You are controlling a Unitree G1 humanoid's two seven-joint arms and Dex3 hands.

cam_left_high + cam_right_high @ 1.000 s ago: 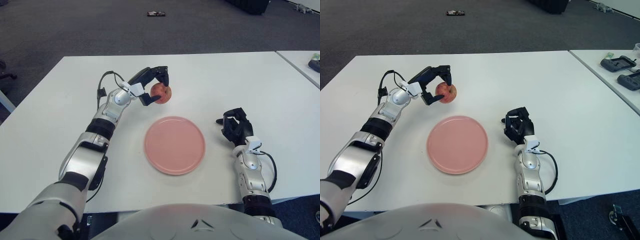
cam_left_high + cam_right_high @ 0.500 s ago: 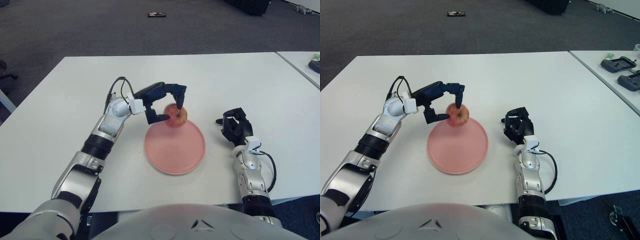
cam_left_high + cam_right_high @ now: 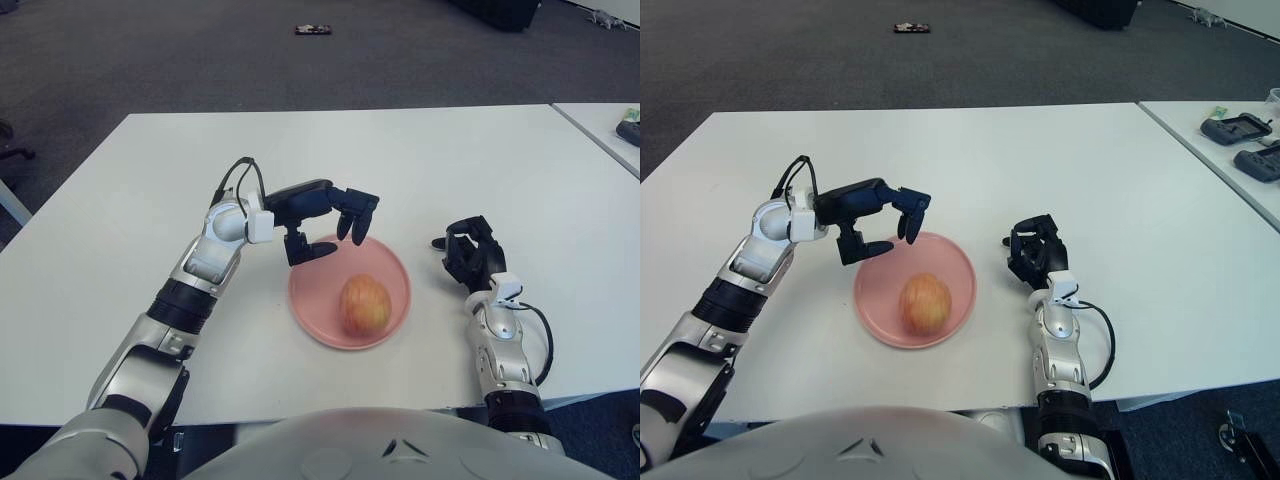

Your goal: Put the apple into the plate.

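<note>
The apple (image 3: 364,304) lies on the pink plate (image 3: 313,301) on the white tabletop (image 3: 430,160). Just beyond, the left robot hand (image 3: 328,222) hovers over the plate's far rim, fingers nearly closed, holding nothing. The right robot hand (image 3: 470,252) shows right of the plate, fingers curled and empty.

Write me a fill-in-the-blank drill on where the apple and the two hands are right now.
1. The apple lies on the pink ____.
2. The left hand hovers over the plate's far-left rim with its fingers ____, holding nothing.
3. The right hand shows to the ____ of the plate.
4. Everything sits on a ____ table.

Missing words: plate; nearly closed; right; white
</note>
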